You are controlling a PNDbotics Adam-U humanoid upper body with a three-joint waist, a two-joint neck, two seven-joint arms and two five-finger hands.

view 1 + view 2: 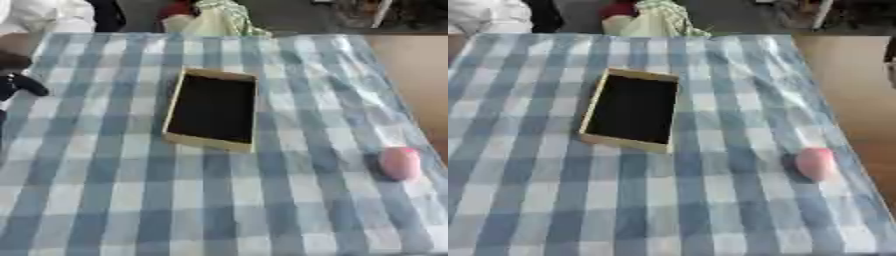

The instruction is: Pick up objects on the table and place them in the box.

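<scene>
The tabletop (105, 210) is seen covered by a blue-and-white checked cloth, which hangs askew toward the right edge, where bare brown surface is exposed beside it. Near the middle of the tabletop, slightly toward the far edge, the box (213, 109) is found: a shallow rectangular tray with pale yellowish walls and a dark interior, lying flat with its long sides running toward the far edge. Nothing can be made out inside it; the interior is read as uniformly dark, so no object is judged to have been placed yet. Close to the right edge, well apart from the box and nearer the front, a small rounded pink object (400, 162) is seen resting on the cloth, its shadow cast to its left. It is the only loose item shown on the cloth, so the task is judged to be at its beginning, with this piece left to be picked up and carried across to the box. At the left edge, level with the box, a dark shape taken to be the left hand (19, 85) is partly shown; whether its fingers are spread or curled cannot be told, and nothing is seen held by it. A dark shape taken to be the right hand is partly shown at the right edge of the right eye view. No brand, label or readable writing is visible on the box, the pink object or the cloth.
</scene>
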